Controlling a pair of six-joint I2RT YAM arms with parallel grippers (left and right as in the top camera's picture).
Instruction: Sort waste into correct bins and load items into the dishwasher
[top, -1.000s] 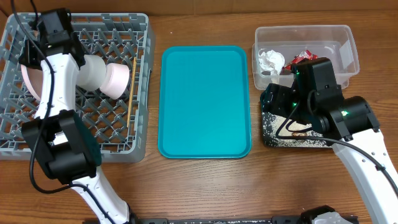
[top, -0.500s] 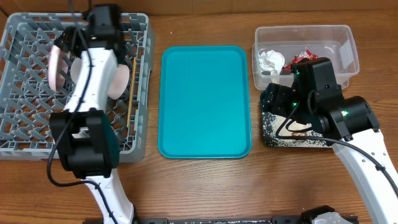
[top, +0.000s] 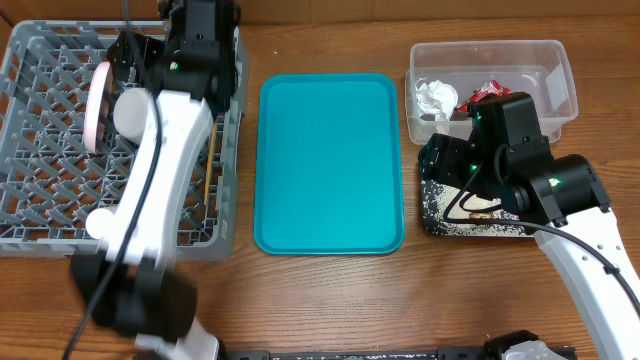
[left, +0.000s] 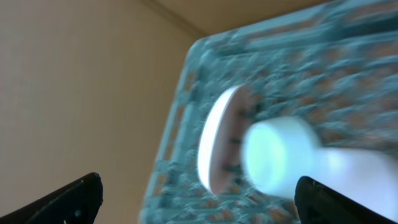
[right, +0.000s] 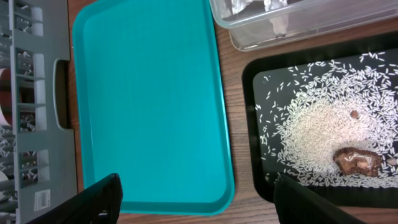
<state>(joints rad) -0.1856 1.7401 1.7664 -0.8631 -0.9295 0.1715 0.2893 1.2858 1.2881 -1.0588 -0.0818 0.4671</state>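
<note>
Left of the teal tray (top: 330, 165), the pink plate (top: 97, 105) stands on edge in the dish rack (top: 40, 210) beside the cup (left: 280, 155). Both the left claw (left: 199, 196) and right claw (right: 200, 198) gape, holding nothing.

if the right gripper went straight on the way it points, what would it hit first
Probably the teal tray, near its corner by the black tray: the right gripper has its open fingers framing that spot. Depth is unclear.

Glossy teal plastic tray (top: 330, 165), wooden table (top: 330, 300)
</note>
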